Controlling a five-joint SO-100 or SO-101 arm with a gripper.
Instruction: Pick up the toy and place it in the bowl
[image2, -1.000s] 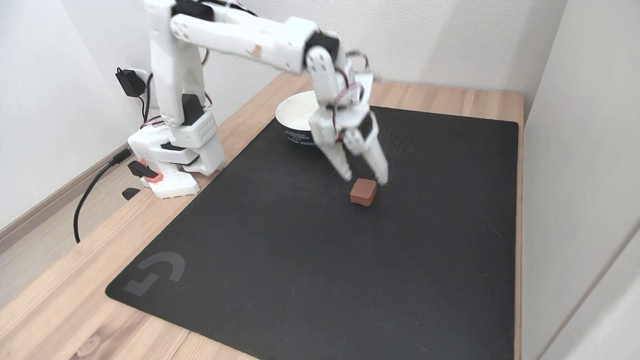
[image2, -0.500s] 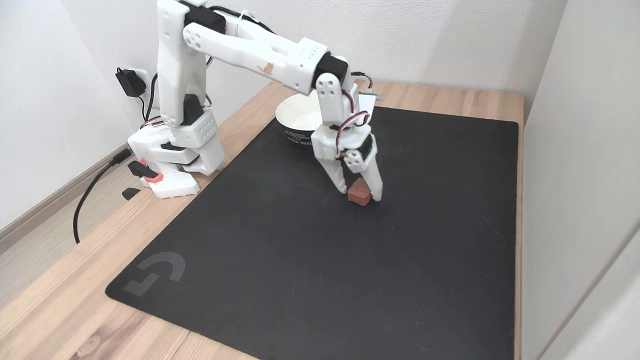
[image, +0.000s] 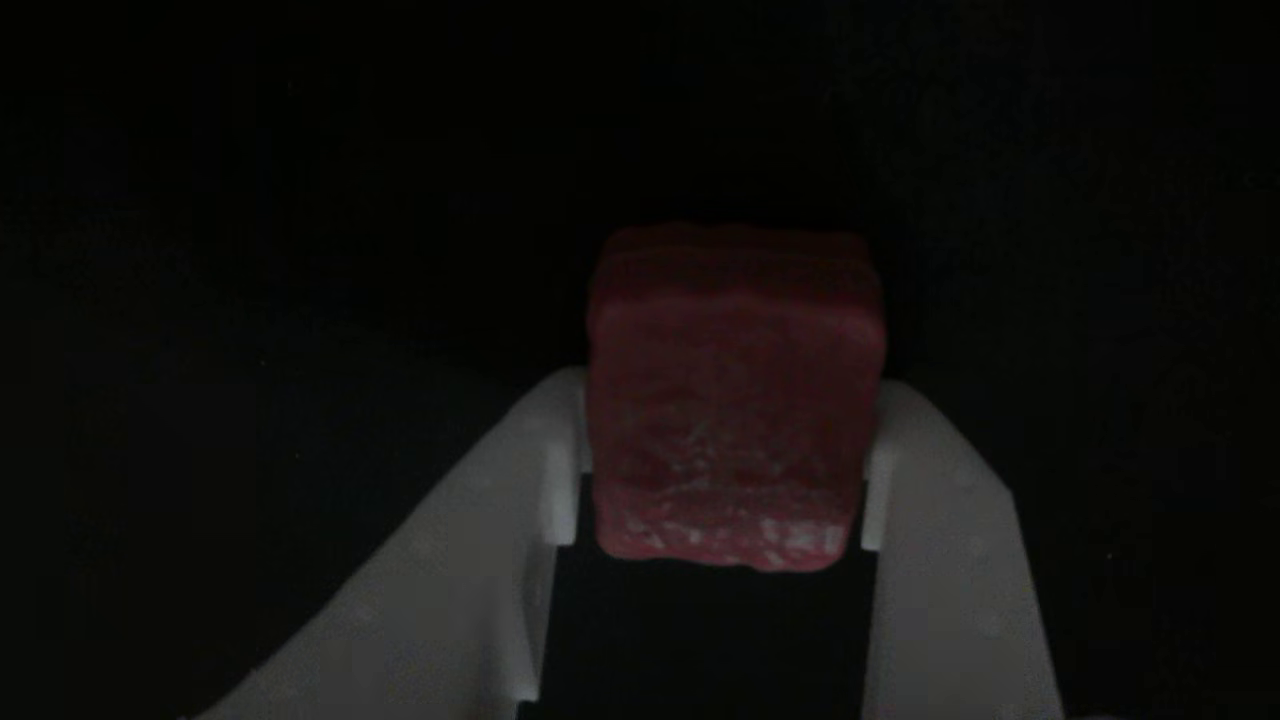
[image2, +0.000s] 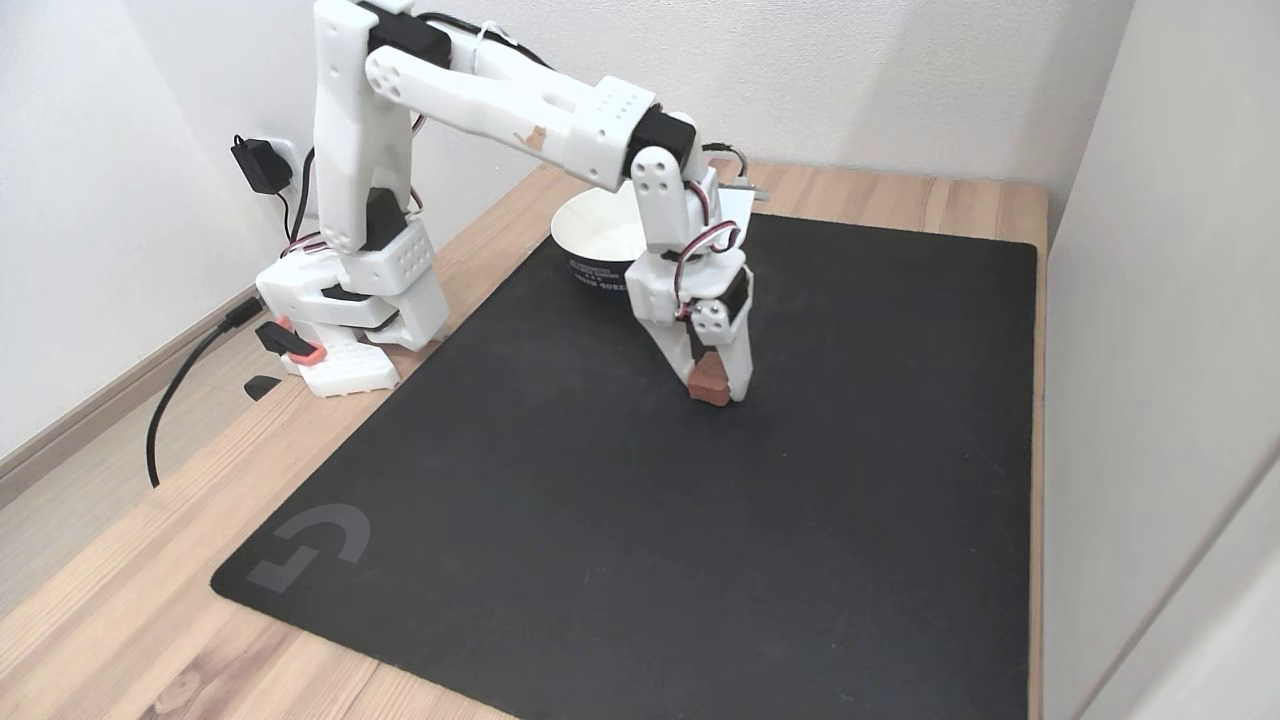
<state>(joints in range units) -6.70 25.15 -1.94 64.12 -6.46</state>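
Observation:
The toy (image2: 710, 381) is a small dark-red block resting on the black mat, pinched between the white fingers of my gripper (image2: 716, 390), which points straight down. In the other view the toy (image: 735, 400) shows a rough, whitish-mottled face, with a white finger pressed against each of its sides and my gripper (image: 722, 400) shut on it. The bowl (image2: 600, 237) stands behind the arm at the mat's far edge, white inside with a dark band on its outer wall; the wrist partly covers it.
A black mat (image2: 560, 500) covers most of the wooden table (image2: 110, 620). The arm's white base (image2: 345, 320) sits at the table's left edge with cables running to a wall plug (image2: 262, 165). White walls close in at the back and right.
The gripper came down over the toy with its fingers apart, then closed; the fingers now press on both sides of the toy, which turned slightly on the mat.

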